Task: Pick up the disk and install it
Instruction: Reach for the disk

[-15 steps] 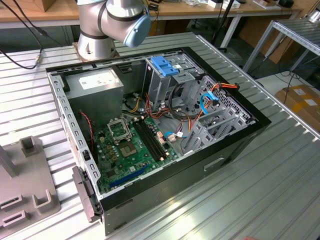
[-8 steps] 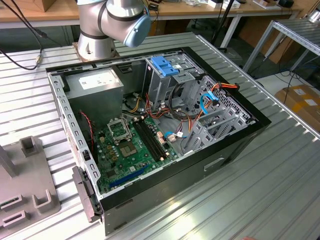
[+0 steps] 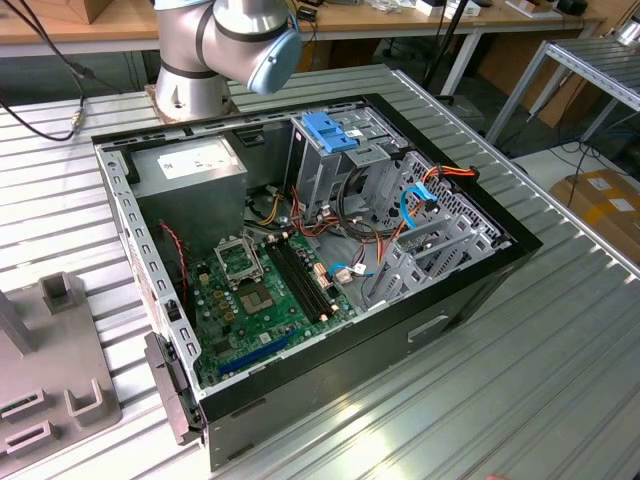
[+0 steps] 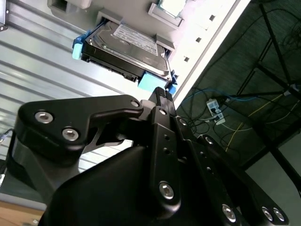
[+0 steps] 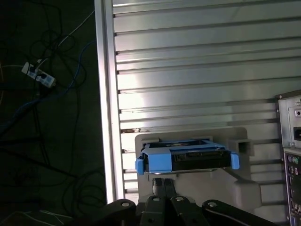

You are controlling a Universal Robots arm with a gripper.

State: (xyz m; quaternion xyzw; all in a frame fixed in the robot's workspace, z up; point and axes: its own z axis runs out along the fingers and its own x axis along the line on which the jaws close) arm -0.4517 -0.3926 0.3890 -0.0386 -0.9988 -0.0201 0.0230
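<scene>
While one disk (image 5: 187,159) sits in one grey holder (image 5: 241,189) at the table (image 5: 188,70) edge, my gripper (image 4: 161,94) — jaws together, empty — hangs beside it; bare table at the case's (image 3: 480,290) 4 o'clock.

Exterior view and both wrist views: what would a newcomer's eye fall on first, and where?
In the exterior view, the open computer case with its green motherboard sits in the middle of the ribbed table. In both wrist views, the blue-framed disk rests on a grey holder, the end effector close to it.
</scene>
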